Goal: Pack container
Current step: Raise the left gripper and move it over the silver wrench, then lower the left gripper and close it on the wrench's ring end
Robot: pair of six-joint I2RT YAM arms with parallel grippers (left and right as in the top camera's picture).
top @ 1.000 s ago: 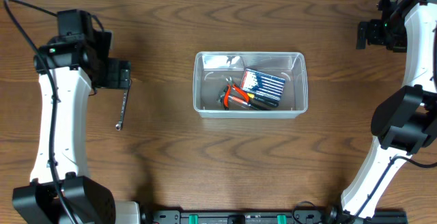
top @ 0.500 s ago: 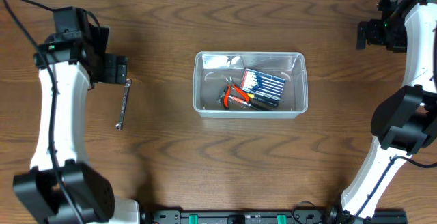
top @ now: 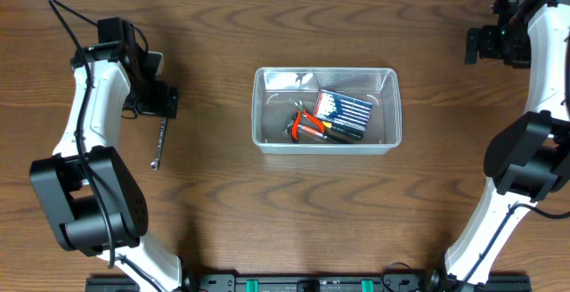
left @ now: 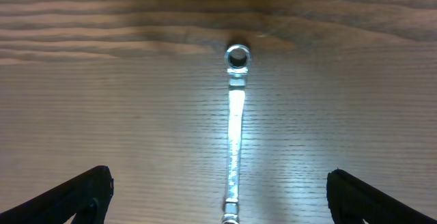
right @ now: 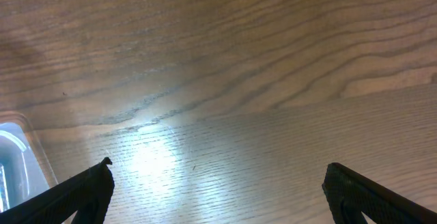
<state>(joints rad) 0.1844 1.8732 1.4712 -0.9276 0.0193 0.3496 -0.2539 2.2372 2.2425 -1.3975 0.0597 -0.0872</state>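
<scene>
The clear plastic container (top: 264, 105) stands at the table's middle. It holds a blue box (top: 344, 108), red-handled pliers (top: 304, 125) and a dark pen-like tool. A corner of the container shows in the right wrist view (right: 15, 162). A silver wrench (top: 159, 142) lies on the wood left of it, and also shows in the left wrist view (left: 235, 125). My left gripper (top: 160, 103) is open, right above the wrench's upper end; in the left wrist view (left: 218, 197) its fingers straddle the shaft. My right gripper (top: 472, 45) is open and empty at the far right, over bare wood.
The white arms stand along the left and right edges of the wooden table (top: 267, 212). A black rail runs along the front edge (top: 303, 283).
My left gripper has swung right and turned, ending over the upper end of the wrench. The wrench, container and right arm have not moved.
</scene>
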